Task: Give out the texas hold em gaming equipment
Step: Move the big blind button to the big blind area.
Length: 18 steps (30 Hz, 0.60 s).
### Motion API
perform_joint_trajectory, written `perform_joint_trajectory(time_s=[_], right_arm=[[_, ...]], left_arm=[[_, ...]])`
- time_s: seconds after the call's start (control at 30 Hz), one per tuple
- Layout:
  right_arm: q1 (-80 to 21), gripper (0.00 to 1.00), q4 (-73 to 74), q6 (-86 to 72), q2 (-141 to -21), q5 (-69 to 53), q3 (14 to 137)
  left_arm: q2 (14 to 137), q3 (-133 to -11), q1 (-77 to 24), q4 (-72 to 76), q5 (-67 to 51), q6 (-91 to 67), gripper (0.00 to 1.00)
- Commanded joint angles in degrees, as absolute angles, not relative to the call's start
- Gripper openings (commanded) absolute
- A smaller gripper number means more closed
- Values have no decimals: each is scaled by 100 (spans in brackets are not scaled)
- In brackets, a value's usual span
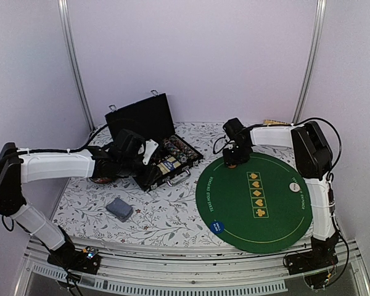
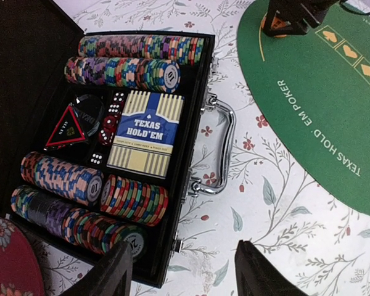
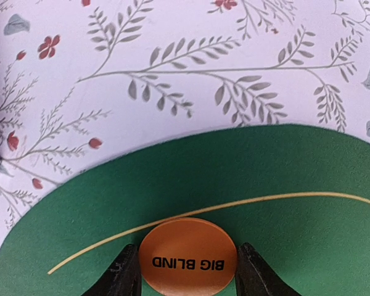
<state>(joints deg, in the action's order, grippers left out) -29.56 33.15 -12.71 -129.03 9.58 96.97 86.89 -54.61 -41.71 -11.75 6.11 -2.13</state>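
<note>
Right tool (image 3: 188, 271): half open, fingers (image 3: 126, 274) pressed against both edges of the orange BIG BLIND button (image 3: 188, 259). The button looks flat on the green mat (image 3: 265, 166), at 11 o'clock on its rim. The white button (image 1: 294, 185) is at 3 and the blue button (image 1: 217, 226) at 8.

Left tool (image 2: 185, 274): partly open and empty, above the near rim of the black case (image 1: 142, 117). The chips (image 2: 135, 49) are packed in rows inside it. The cards (image 1: 119, 208) lie on the desk (image 1: 166, 216) at 7 o'clock from the case.

Risks as I see them:
- The button could stick to one pad on release and drag off the rim.
- If I drop the left tool straight down, a finger hits the case wall or the handle (image 2: 225, 145).
- The rows are tight, so pulling one chip could spill the ones next to it.
</note>
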Motion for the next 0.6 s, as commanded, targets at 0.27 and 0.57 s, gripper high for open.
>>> perform_joint_trajectory(time_s=[0.27,0.57], right_arm=[[-2786,57,3793,-1007,-13560,1212,10352],[-2795,82,3659,-710,-12433,524,10218]], left_arm=[[8571,-5517,-4054,-1466,624,-469,59],[8575,-5664,-3752,-1922,567,-896,63]])
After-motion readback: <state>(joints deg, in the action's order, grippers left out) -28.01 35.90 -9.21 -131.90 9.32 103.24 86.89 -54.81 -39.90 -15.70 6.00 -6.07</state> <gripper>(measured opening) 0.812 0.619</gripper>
